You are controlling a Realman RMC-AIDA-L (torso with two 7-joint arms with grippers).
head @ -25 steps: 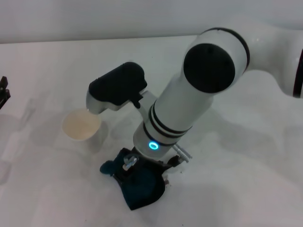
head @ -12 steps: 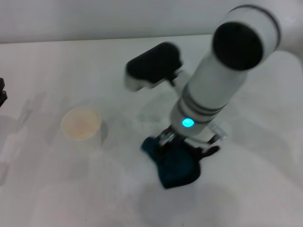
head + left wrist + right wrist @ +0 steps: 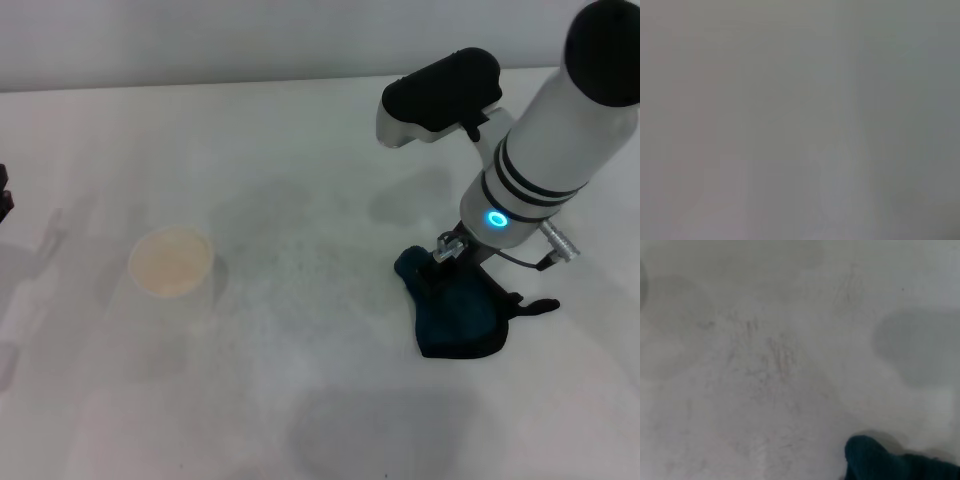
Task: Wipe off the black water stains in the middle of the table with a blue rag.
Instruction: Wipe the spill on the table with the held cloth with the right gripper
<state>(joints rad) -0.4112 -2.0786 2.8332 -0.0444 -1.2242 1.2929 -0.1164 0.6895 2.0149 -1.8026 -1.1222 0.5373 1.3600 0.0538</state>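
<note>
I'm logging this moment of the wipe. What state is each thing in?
blue rag: crumpled flat on the table, under the right pincer.
table: faint grey smears at its middle; no dark blotches show.
paper cup: upright, open, apart from the rag.
right pincer: pressed onto the rag.
left pincer: at the table's edge.

The head camera looks forward and down from above onto the white table [image 3: 250, 400], taking in a wide stretch from its far edge to the near side. The right arm reaches in from the upper right of this view, and the blue rag [image 3: 460, 315] lies right of centre.

The right wrist camera sits close to the table [image 3: 790, 365], facing its surface at a slant. One corner of the blue rag [image 3: 890, 462] shows at the frame's edge, so both views share the rag and the tabletop beside it.

The left wrist camera shows only a featureless grey field; its direction cannot be told.
</note>
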